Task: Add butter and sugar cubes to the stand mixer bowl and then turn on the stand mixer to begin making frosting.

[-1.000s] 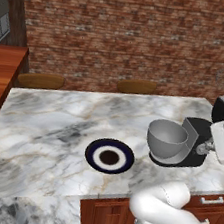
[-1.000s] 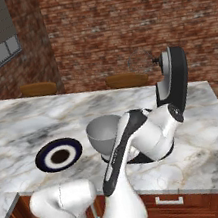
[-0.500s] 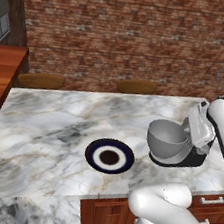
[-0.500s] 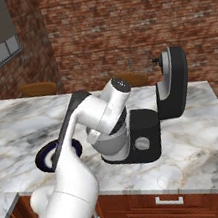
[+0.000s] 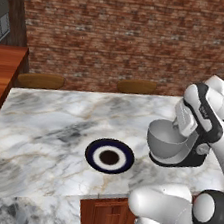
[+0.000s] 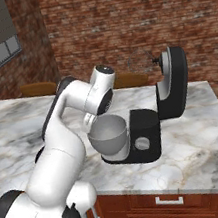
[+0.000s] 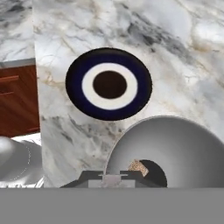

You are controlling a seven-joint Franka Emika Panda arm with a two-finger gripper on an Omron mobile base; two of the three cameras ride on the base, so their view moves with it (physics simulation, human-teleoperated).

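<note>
Hovering over the stand mixer bowl [image 7: 170,151], the end effector [image 7: 114,178] is showing its fingers closed on a small pale pinkish block. A small brownish lump is lying in the smooth grey metal bowl, which is sitting on the black stand mixer [image 6: 149,124] with its head tilted back. Judging by this, lowering the held block into the bowl and letting it go is coming next. Beside it on the marbled bench [image 5: 46,130] is lying the flat blue-rimmed plate [image 7: 108,83]

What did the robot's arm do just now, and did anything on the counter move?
The white arm swung in from the far side of the black stand mixer to hang above the deep grey metal bowl, its end effector shut on a small pale pinkish block and pointing down into it. A small brownish lump lies in the bowl. The mixer, its tilted-back head, the bowl and the dark-blue-rimmed plate stayed put.
</note>
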